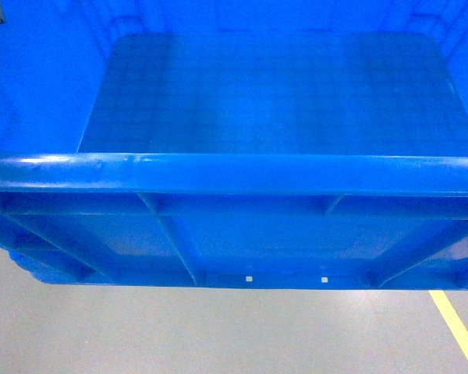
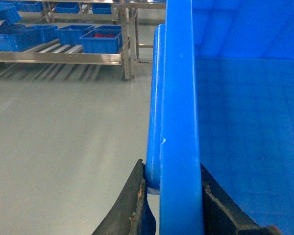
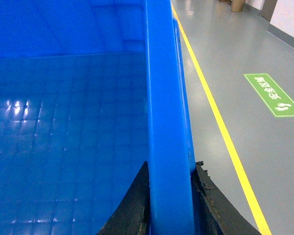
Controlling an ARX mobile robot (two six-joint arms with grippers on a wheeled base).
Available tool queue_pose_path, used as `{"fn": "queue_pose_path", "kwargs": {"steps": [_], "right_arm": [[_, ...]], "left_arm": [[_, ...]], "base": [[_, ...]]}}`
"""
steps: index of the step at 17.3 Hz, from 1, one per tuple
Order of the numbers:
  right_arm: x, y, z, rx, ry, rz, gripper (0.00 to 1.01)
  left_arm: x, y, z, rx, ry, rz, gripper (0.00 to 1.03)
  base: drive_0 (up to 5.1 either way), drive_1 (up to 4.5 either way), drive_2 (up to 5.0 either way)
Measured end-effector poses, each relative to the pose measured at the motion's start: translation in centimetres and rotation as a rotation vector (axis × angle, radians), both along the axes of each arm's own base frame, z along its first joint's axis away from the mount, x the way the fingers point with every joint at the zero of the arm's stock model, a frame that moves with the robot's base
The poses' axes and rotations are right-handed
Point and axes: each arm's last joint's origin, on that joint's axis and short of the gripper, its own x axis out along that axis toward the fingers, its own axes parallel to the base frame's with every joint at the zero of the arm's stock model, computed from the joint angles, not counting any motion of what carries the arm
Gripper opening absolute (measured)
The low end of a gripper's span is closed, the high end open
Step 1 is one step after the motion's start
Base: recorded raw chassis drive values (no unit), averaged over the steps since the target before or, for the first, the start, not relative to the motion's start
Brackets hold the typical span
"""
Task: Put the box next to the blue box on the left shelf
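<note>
The left gripper (image 2: pixel 171 205) is closed on the left wall of the large bright-blue open-top plastic crate (image 1: pixel 273 101): one dark finger (image 2: pixel 132 210) is pressed against the rolled rim outside, the other (image 2: pixel 218 210) against the smooth inner face. The right gripper (image 3: pixel 169 205) is clamped in the same way over the crate's right wall, one finger (image 3: pixel 132 210) inside, one (image 3: pixel 213 208) outside. The crate is thus held between the two arms, lifted clear of the grey floor (image 1: pixel 218 335) and filling the head view, its ribbed near wall and empty flat floor turned toward the robot.

The crate is judged stiff and, being empty, fairly light, though bulky. Its plastic looks glossy and probably slippery, so the thick rim is taken to be the best place for a hold; even pressure on both walls would be needed to prevent tilting.

Well beyond the crate's left wall, in the left wrist view, a roller-track rack of grey metal rails (image 2: pixel 59 51) is seen, carrying several smaller blue bins (image 2: pixel 100 40). Beside the crate's right wall a yellow floor line (image 3: pixel 220 127) and a green floor sign (image 3: pixel 273 95) are seen.
</note>
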Motion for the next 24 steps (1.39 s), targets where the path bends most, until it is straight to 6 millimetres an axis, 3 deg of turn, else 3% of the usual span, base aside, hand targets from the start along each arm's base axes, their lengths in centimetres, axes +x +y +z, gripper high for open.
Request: {"fn": "queue_pose_path", "kwargs": {"steps": [24], "right_arm": [[0.0, -0.01, 0.02, 0.0, -0.002, 0.0, 0.16]], "left_arm": [[-0.01, 0.0, -0.02, -0.001, 0.0, 0.0, 0.18]], "base": [[0.1, 4.22, -4.1]]}}
